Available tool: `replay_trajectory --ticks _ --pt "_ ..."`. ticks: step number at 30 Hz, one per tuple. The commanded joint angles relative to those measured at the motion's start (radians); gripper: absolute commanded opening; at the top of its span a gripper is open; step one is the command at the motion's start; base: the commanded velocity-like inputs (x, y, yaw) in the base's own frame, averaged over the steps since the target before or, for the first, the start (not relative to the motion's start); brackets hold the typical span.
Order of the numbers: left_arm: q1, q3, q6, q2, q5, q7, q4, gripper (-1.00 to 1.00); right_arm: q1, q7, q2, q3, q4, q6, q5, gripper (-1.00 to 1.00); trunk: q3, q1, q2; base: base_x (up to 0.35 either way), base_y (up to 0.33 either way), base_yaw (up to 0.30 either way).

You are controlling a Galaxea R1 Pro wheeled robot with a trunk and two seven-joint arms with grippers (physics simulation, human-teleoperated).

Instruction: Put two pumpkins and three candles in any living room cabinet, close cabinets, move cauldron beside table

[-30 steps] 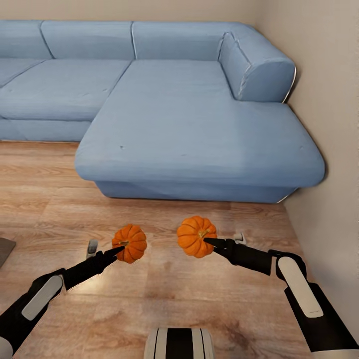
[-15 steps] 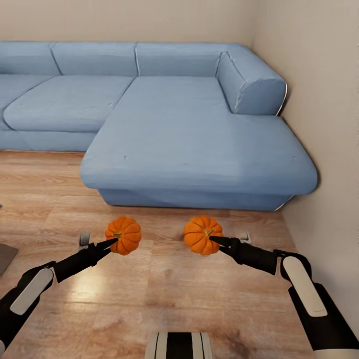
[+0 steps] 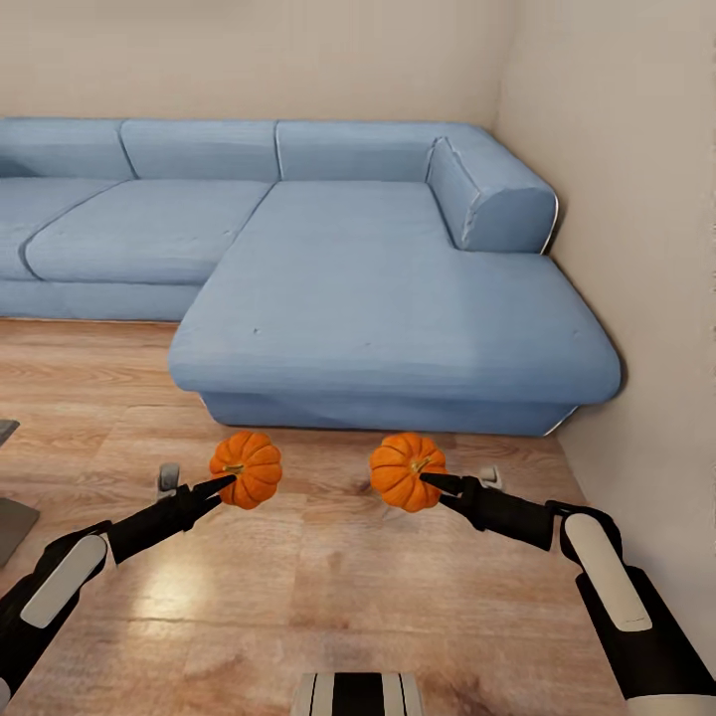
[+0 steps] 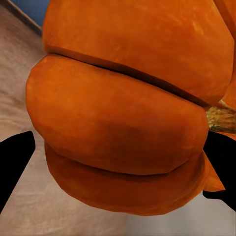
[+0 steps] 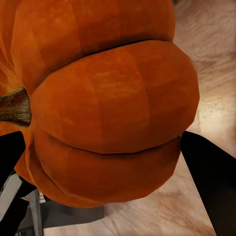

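I hold two bright-orange ribbed pumpkins above the wooden floor. My left gripper (image 3: 224,484) is shut on the left pumpkin (image 3: 247,468), whose orange ribs (image 4: 123,118) bulge between the black fingers (image 4: 14,162) in the left wrist view. My right gripper (image 3: 430,481) is shut on the right pumpkin (image 3: 406,470), seen close up with its ribs between the black fingers (image 5: 209,177) in the right wrist view. The candles, cabinet and cauldron are out of view.
A large blue L-shaped sofa (image 3: 398,288) fills the space ahead, its chaise close to the pumpkins. A beige wall (image 3: 636,249) runs along the right. A grey table corner (image 3: 12,517) pokes in at the far left. Wooden floor (image 3: 328,587) lies below my arms.
The whole view has tilted up and pulled back, so the sofa appears lower and farther. Both arms keep their pumpkins, now held slightly wider apart.
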Motion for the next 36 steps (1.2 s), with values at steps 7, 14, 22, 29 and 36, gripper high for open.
replay_trajectory --ticks 7,14,22,29,36 --pt "-0.001 -0.002 0.005 0.002 0.006 0.002 0.001 -1.00 0.000 0.010 0.000 -0.001 0.001 0.004 0.010 -1.00 0.027 -0.003 0.001 0.000 0.000 0.000" --pt "-0.001 -0.001 0.007 0.003 0.006 0.002 0.002 -1.00 0.000 0.010 0.000 -0.001 0.002 0.004 0.010 -1.00 0.054 -0.006 0.003 0.000 0.000 0.000" --pt "-0.001 -0.001 0.006 0.003 0.006 0.002 0.003 -1.00 0.000 0.010 0.000 -0.001 0.002 0.004 0.009 -1.00 0.085 -0.010 0.005 0.000 0.000 0.000" --pt "-0.001 -0.001 0.006 0.003 0.006 0.002 0.003 -1.00 0.000 0.010 0.001 -0.001 0.002 0.004 0.010 -1.00 0.112 -0.013 0.007 0.000 0.000 0.000" --pt "-0.001 -0.001 0.009 0.003 0.006 0.002 0.003 -1.00 0.000 0.010 0.001 -0.001 0.002 0.004 0.010 -1.00 0.139 -0.016 0.008 0.000 0.000 0.000"
